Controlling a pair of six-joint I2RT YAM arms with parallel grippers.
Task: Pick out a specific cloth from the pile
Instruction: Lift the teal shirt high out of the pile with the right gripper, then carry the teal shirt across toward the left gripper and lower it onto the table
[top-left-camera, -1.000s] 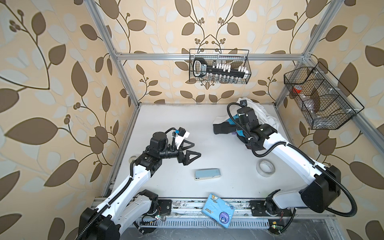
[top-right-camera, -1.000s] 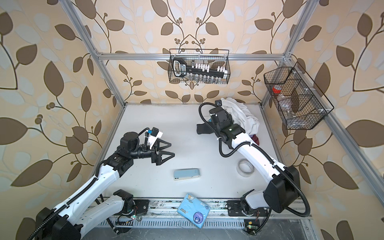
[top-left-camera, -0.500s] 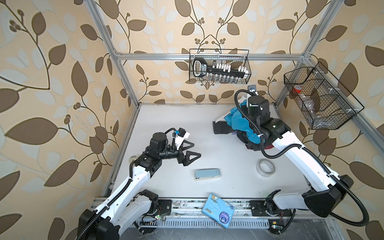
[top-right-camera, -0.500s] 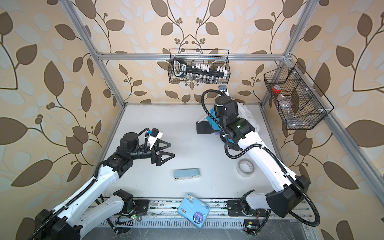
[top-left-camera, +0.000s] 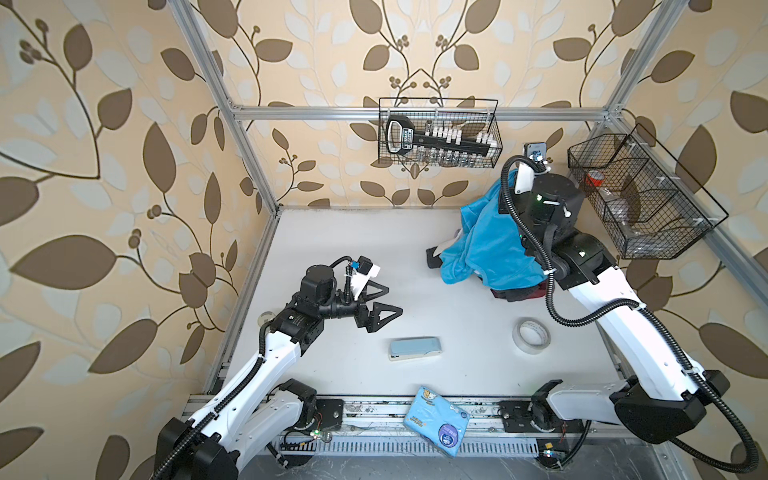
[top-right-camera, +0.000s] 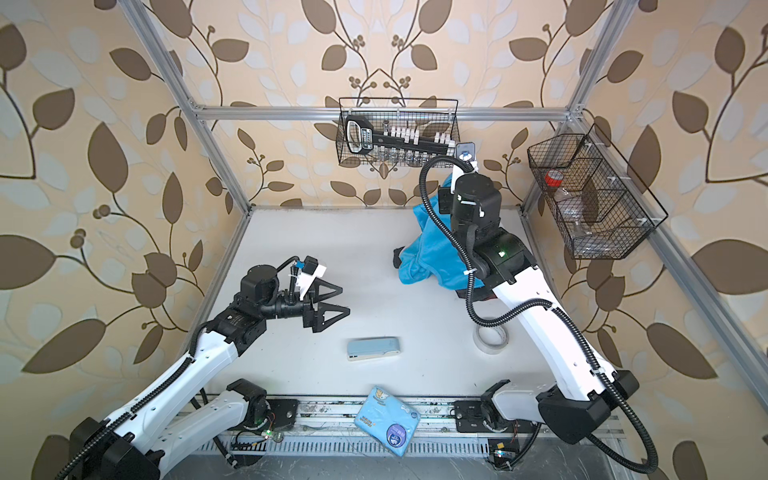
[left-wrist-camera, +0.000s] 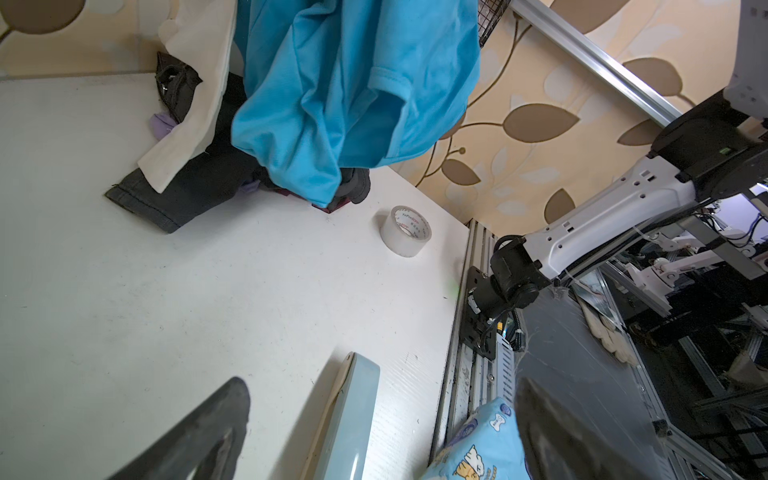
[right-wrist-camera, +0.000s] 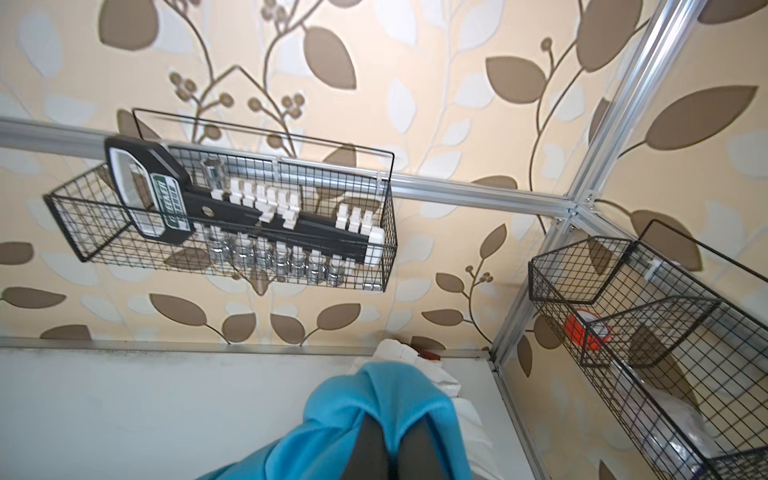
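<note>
Right wrist view shows the right gripper (right-wrist-camera: 384, 436) pinched tight on a fold of the cloth (right-wrist-camera: 374, 399), which drapes over both fingers. In both top views the cloth (top-left-camera: 494, 245) hangs from the raised arm above the pile (top-left-camera: 519, 293) at the tabletop's (top-left-camera: 332, 249) far right corner. Its lower hem appears to brush the black and white garments (left wrist view, cloth (left-wrist-camera: 353, 91)). The left gripper (top-left-camera: 384, 303) hovers apart and empty, well away. The risk as I judge it: the trailing hem could snag and drag other garments along, or the thin pinch could slip if the arm swings quickly.
</note>
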